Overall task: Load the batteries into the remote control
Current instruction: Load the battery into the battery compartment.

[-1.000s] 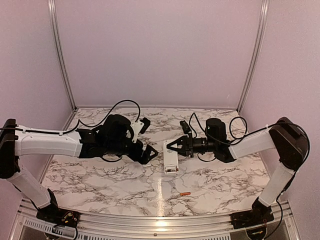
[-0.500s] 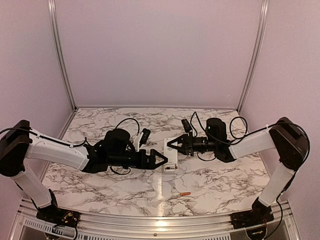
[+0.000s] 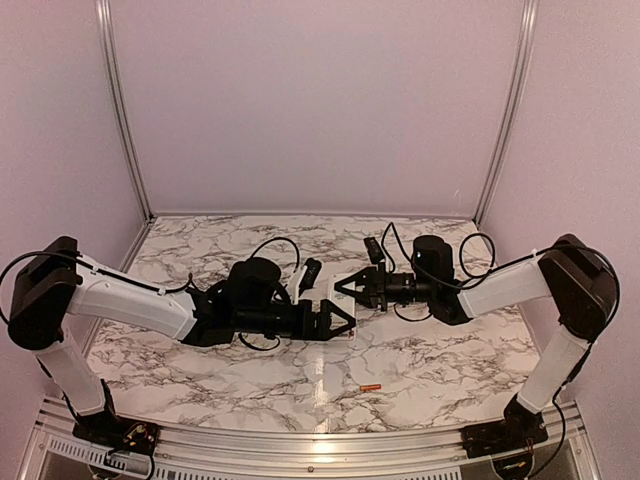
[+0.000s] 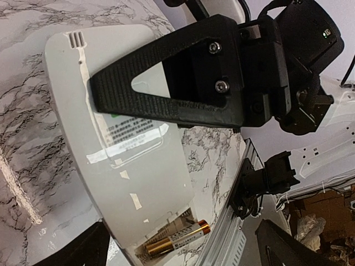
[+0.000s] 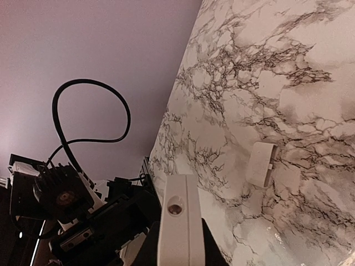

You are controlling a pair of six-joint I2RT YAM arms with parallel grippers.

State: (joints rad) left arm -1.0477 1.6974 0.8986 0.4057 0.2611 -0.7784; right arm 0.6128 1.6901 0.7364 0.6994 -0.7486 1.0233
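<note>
My right gripper is shut on the white remote control and holds it back-up near the table's middle. In the right wrist view the remote's end face sits between the dark fingers. From the left, my open left gripper straddles the remote's near end. The left wrist view shows the plain back and an open compartment, where a gold battery lies with one end poking past the edge, between my spread left gripper fingers. An orange-red battery lies on the table in front.
The marble table has a metal rail along its near edge. A small white cover piece lies on the marble beyond the remote. Pale walls and aluminium posts close in the back and sides.
The left arm has swung right and reached forward, bringing its open gripper from left of the remote to around its near end. The right arm and the remote have stayed still.
</note>
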